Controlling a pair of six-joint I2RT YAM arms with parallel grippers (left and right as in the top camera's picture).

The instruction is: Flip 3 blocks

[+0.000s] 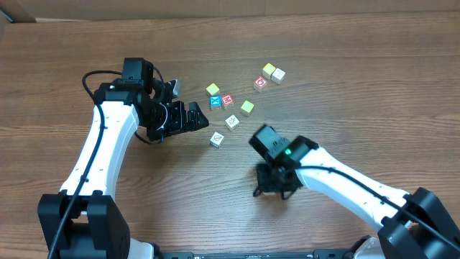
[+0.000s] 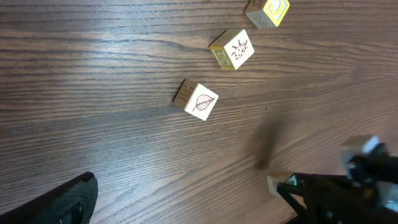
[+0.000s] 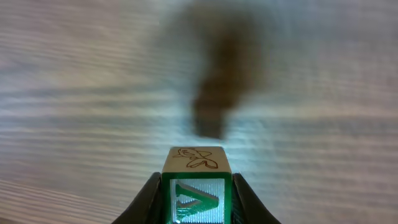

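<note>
1. Right wrist view: the teal block [image 3: 196, 200] is clamped between the fingers [image 3: 148, 198] of the right tool [image 1: 277, 188]. Its lettered teal face is turned to the camera and a line-drawn face sits at 12 o'clock.
2. The block is judged to be held clear of the table [image 1: 345, 79], since a blurred shadow [image 3: 214, 93] is seen apart from it at 12 o'clock.
3. The left tool [image 1: 194, 117] is spread wide with nothing held, and is parked at 10 o'clock of the right tool in the overhead view.
4. The two white task blocks are resting on the table. The leaf block [image 2: 200, 102] is at 4 o'clock of the left tool; the bug block [image 2: 233, 48] is at 1 o'clock of the leaf block, near it but not touching.
5. The step in hand is judged to be the flip of the held block, so the wrist should be rolled until a different face is turned up.
6. Only the fingertips are engaged, so the grip should be kept firm through the roll.
7. Set-down should be made on bare table, well apart from the other cubes [image 1: 228, 99] at 11 o'clock.
8. The block should be lowered until it is seated flat before the tool is released. A drop risks a tumble onto the wrong face.
9. The tool should then be lifted straight up so the block is not nudged.
</note>
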